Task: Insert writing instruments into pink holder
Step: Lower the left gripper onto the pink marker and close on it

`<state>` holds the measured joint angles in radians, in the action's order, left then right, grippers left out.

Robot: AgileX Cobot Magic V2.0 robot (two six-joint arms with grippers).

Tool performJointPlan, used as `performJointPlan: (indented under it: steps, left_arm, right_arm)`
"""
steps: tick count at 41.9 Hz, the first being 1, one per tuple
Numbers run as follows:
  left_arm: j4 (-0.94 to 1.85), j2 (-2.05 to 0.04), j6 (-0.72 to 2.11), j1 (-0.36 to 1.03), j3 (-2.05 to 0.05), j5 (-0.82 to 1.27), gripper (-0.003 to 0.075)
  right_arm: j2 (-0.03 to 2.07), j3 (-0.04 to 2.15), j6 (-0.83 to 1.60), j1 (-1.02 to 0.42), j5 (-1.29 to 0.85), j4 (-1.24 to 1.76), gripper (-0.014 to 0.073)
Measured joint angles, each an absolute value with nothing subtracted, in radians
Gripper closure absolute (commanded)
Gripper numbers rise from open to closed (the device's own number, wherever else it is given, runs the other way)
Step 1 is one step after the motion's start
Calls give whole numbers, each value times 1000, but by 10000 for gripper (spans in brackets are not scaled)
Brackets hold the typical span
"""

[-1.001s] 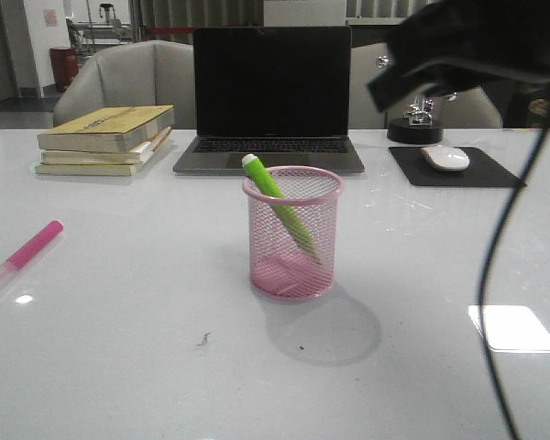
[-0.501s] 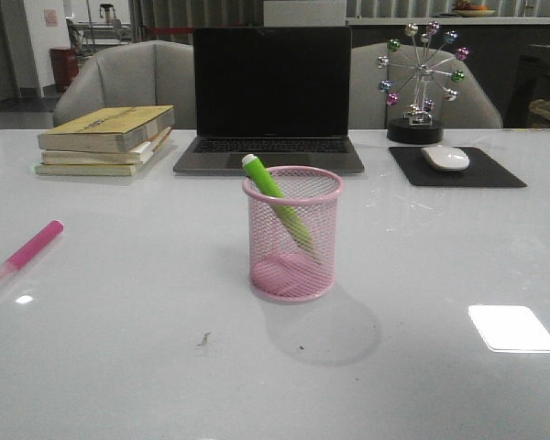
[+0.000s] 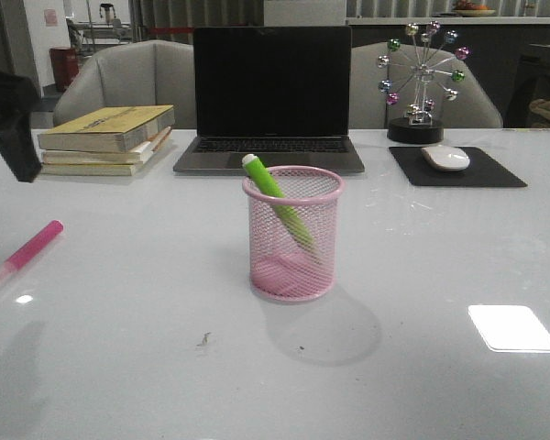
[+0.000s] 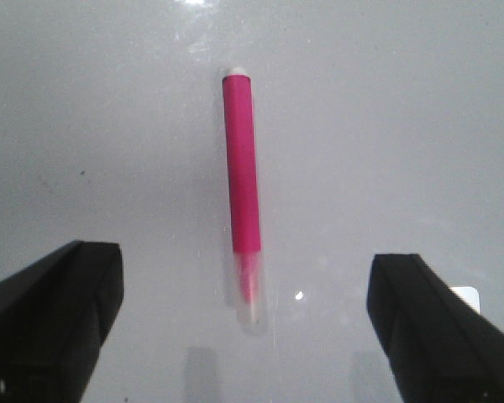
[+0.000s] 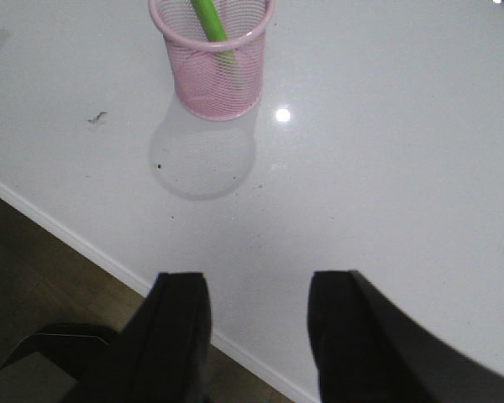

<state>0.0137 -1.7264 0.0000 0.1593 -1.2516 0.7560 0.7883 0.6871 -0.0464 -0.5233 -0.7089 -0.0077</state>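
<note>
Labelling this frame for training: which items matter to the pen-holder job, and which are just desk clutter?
Job: pink holder, green highlighter already inside, pink highlighter lying flat on the table.

Clutter: laptop, stacked books, mouse, mouse pad, ferris-wheel ornament.

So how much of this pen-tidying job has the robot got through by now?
About half. The green highlighter already leans inside the pink holder. The pink highlighter lies flat on the table, untouched, with the left claw hovering open above it, apparently lining up a grab. The right claw is open, empty and well back from the holder. Left: pick up the pink one and drop it in.
</note>
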Motion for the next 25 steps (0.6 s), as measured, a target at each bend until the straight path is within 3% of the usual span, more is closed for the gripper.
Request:
performJointPlan:
  steps: [12, 25]
  left_arm:
    - [9, -1970, 0, 159, -1431, 752, 85]
    - [9, -2083, 0, 159, -1519, 742, 85]
  right_arm:
    - [788, 687, -46, -523, -709, -8, 190]
    - [788, 687, -46, -523, -709, -8, 190]
